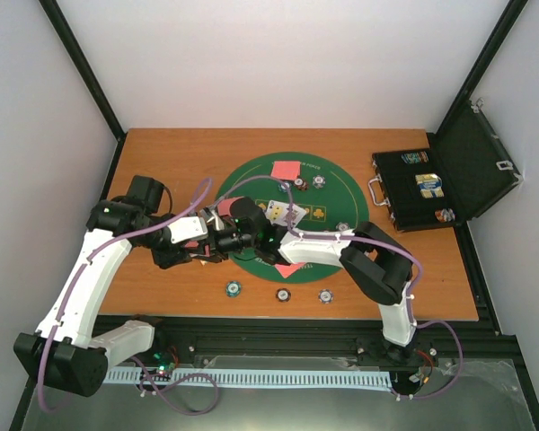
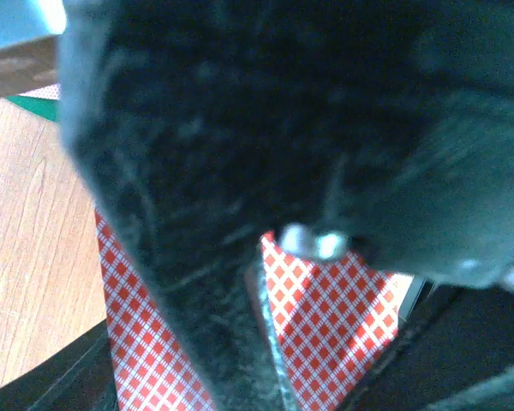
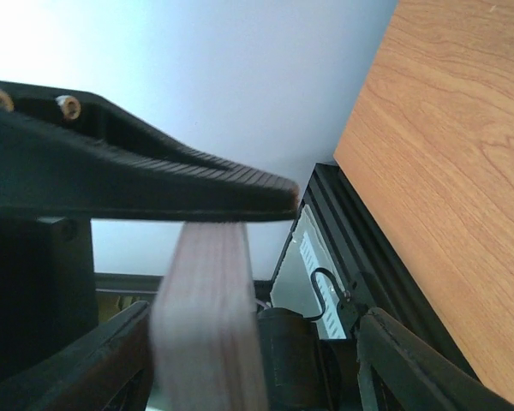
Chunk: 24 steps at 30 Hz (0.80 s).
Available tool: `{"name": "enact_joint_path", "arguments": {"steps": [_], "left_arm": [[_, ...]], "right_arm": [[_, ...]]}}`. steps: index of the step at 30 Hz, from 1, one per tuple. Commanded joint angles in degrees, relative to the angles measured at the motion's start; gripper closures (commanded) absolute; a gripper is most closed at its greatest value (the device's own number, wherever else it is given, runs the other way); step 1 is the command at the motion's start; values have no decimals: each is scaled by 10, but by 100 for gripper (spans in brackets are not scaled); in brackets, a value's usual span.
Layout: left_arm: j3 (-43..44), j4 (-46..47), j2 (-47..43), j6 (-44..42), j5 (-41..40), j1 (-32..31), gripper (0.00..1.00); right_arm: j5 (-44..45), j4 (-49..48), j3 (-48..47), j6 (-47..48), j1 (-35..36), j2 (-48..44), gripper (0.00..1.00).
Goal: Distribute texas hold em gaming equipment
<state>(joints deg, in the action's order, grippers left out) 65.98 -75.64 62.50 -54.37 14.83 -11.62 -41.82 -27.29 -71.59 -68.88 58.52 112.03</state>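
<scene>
My two grippers meet over the left edge of the green mat (image 1: 345,196). My right gripper (image 1: 228,221) is closing on a deck of pink-red-backed cards (image 1: 223,208). In the right wrist view the deck (image 3: 207,325) stands edge-on under the upper finger (image 3: 197,184). My left gripper (image 1: 208,244) is right against it. The left wrist view shows red diamond card backs (image 2: 334,317) behind a blurred black finger (image 2: 240,128), and its own jaws show at the lower corners. Dealt pink cards lie at the mat's far side (image 1: 287,168) and near side (image 1: 292,269). Face-up cards (image 1: 283,213) lie at the centre.
Striped chips sit on the mat (image 1: 298,187) (image 1: 319,180) (image 1: 341,228) and on the wood in front (image 1: 234,288) (image 1: 283,294) (image 1: 325,295). The open black case (image 1: 397,199) with more pieces stands at the right. The table's front edge is close.
</scene>
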Motion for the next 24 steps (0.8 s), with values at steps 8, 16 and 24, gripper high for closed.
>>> {"name": "enact_joint_path", "arguments": {"steps": [8,16,24], "left_arm": [[20,-1,-16,-14,12,2,98],[21,-2,-13,-12,11,1,99],[15,3,-14,-14,3,2,99]], "right_arm": [[-16,10,22,2,-27,16,44],[-17,78,48,51,-47,-6,56],[-17,119,58,82,-60,-30,67]]}}
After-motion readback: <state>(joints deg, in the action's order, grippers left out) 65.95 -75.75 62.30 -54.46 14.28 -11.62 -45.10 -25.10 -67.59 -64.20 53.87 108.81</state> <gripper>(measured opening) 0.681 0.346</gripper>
